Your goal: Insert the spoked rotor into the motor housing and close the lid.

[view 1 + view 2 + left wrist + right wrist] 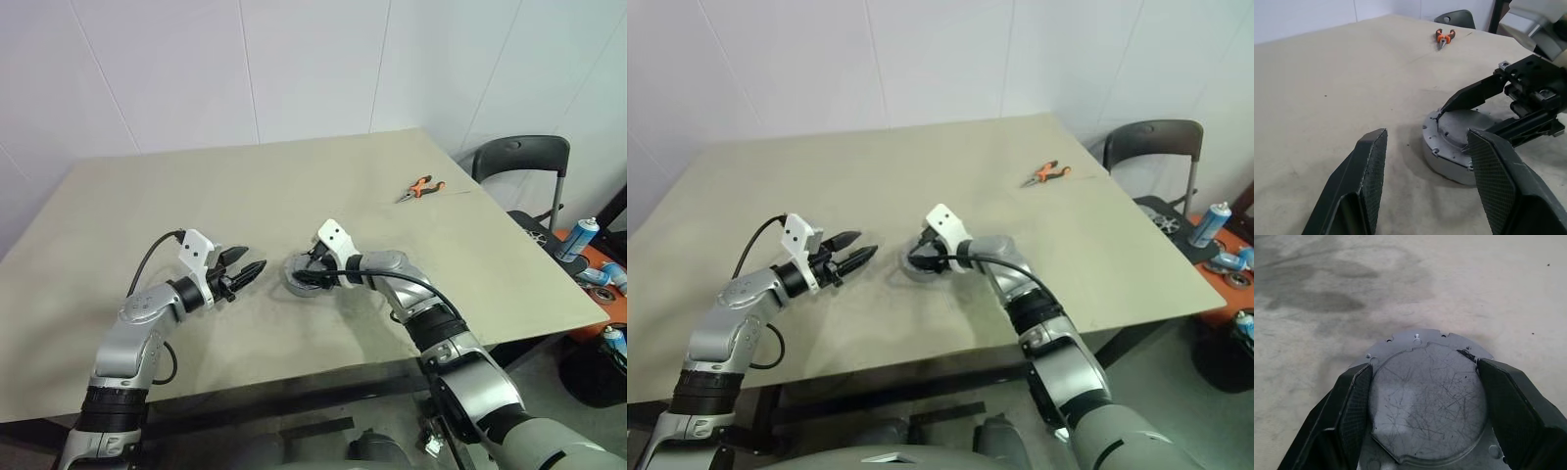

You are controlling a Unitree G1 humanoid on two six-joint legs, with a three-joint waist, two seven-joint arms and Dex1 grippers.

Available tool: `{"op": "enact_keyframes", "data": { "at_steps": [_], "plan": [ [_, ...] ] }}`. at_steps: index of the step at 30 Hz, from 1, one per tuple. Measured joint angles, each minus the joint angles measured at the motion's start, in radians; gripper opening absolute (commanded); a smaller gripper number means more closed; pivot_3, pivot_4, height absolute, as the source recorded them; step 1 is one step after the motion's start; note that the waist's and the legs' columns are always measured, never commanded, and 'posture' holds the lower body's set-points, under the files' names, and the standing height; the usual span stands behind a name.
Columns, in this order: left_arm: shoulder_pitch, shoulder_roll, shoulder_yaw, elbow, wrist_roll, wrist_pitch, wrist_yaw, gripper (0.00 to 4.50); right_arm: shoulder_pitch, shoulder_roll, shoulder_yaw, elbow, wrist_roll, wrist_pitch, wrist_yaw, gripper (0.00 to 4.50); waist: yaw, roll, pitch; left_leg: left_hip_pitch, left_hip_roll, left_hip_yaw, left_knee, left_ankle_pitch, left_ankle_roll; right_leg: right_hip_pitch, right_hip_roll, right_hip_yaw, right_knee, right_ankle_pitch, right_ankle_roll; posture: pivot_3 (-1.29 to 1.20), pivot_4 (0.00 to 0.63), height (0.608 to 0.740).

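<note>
The motor housing (297,278) sits on the table (294,186) near its front-centre, capped by a scratched grey disc, apparently the lid (1427,404). The right gripper (312,273) bears on it from about 3 o'clock, its fingers (1354,411) spread around the lid's raised centre panel, touching or nearly touching its edge. The left gripper (251,266) hovers open and empty at 9 o'clock of the housing, just beside it, pointing at it. The right arm is nearer, so seating the lid likely falls to it. Orange-handled pliers (421,188) lie well apart at 1 o'clock.
</note>
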Motion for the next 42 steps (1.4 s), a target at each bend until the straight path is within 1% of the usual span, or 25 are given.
{"op": "enact_keyframes", "data": {
  "at_steps": [6,11,19,26,29,33,37,42],
  "plan": [
    [0.000,-0.005,-0.003,0.000,0.000,0.000,0.002,2.75,0.004,-0.010,-0.005,-0.027,0.014,0.023,0.038,3.22,-0.001,0.000,0.000,-0.003,-0.001,0.001,-0.001,-0.001,-0.002,-0.003,-0.004,0.000,-0.005,0.000,0.000,0.00,0.000,0.740],
    [0.000,-0.006,-0.006,0.000,0.001,-0.001,0.003,2.75,0.010,-0.013,-0.003,-0.046,0.015,0.022,0.048,3.22,-0.001,-0.001,-0.001,-0.011,-0.001,0.002,-0.001,-0.001,-0.002,-0.013,-0.007,0.000,-0.004,0.002,0.003,0.00,0.000,0.740],
    [0.000,-0.011,-0.007,0.001,0.002,-0.011,0.010,2.75,0.021,-0.010,0.034,-0.045,-0.024,-0.037,-0.003,3.22,-0.001,-0.001,-0.001,-0.009,-0.001,0.002,0.000,-0.001,-0.002,-0.012,-0.007,0.000,-0.003,0.003,0.004,0.00,0.000,0.740],
    [-0.007,-0.026,-0.024,0.015,0.008,-0.015,0.014,2.75,0.014,-0.010,0.054,-0.030,-0.043,-0.058,-0.022,3.22,0.002,-0.001,-0.001,-0.003,-0.001,0.002,0.000,-0.001,-0.002,-0.007,-0.008,-0.001,-0.002,0.004,0.006,0.00,0.000,0.740],
    [-0.034,-0.040,-0.059,0.058,0.025,-0.016,0.000,2.75,0.011,-0.012,0.053,-0.027,-0.043,-0.058,-0.015,3.22,0.002,-0.001,-0.001,-0.003,-0.001,0.002,0.000,-0.001,-0.002,-0.007,-0.008,-0.001,-0.002,0.004,0.006,0.00,0.000,0.740],
    [-0.116,-0.074,-0.095,0.139,0.047,-0.035,-0.009,2.75,0.006,-0.032,0.051,-0.035,-0.033,-0.039,0.035,3.22,0.005,-0.001,-0.001,-0.004,-0.001,0.002,0.001,-0.001,-0.002,-0.007,-0.008,-0.001,-0.003,0.004,0.006,0.00,0.000,0.740],
    [-0.187,-0.089,-0.097,0.213,0.069,-0.061,-0.016,2.75,0.017,-0.072,0.041,-0.065,-0.013,-0.016,0.091,3.22,0.019,-0.001,-0.001,-0.010,-0.002,0.002,0.001,-0.002,-0.003,-0.012,-0.009,-0.001,-0.004,0.006,0.009,0.00,0.000,0.740],
    [-0.207,-0.128,-0.111,0.240,0.087,-0.080,-0.021,2.75,0.037,-0.088,0.039,-0.100,-0.012,-0.010,0.100,3.22,0.026,-0.004,-0.003,-0.012,-0.003,0.001,0.001,-0.004,-0.003,-0.012,-0.010,-0.001,-0.006,0.005,0.007,0.00,0.000,0.740]
  ]
}}
